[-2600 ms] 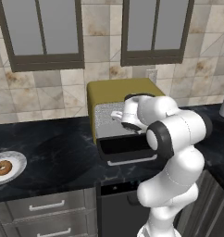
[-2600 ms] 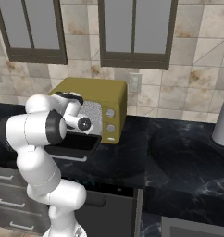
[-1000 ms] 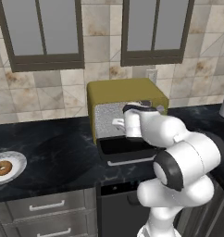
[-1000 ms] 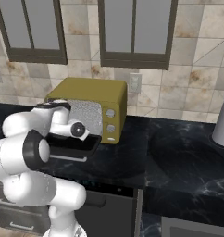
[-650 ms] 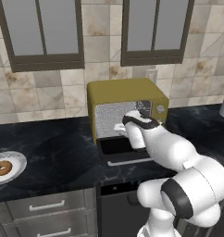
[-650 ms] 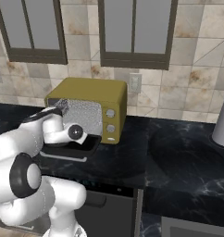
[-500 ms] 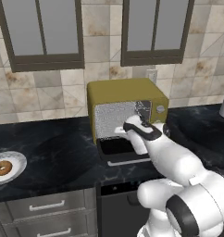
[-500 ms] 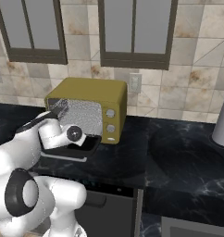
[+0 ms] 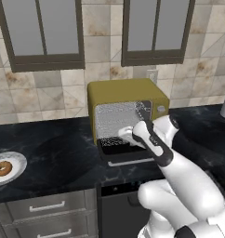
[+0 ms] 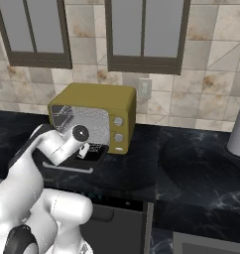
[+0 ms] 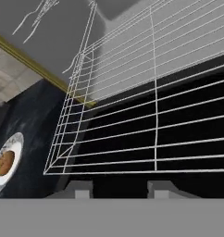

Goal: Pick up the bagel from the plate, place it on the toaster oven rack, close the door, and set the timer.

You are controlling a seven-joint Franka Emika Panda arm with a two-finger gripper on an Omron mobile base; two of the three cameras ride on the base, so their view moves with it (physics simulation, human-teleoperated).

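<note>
Black counter (image 9: 54, 153), one toaster oven (image 9: 126, 90), one bagel (image 9: 2, 168), one plate (image 9: 17, 160), end effector (image 11: 117, 189) released, empty.

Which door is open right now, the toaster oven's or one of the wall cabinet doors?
The toaster oven's door: it lies folded down flat, baring the rack. Both cabinet doors are shut.

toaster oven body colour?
Olive-yellow; the toaster oven shows it best in the right base view.

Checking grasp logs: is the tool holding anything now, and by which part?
Nothing is held. The tool is open at the rack; the bagel lies on the plate.
</note>
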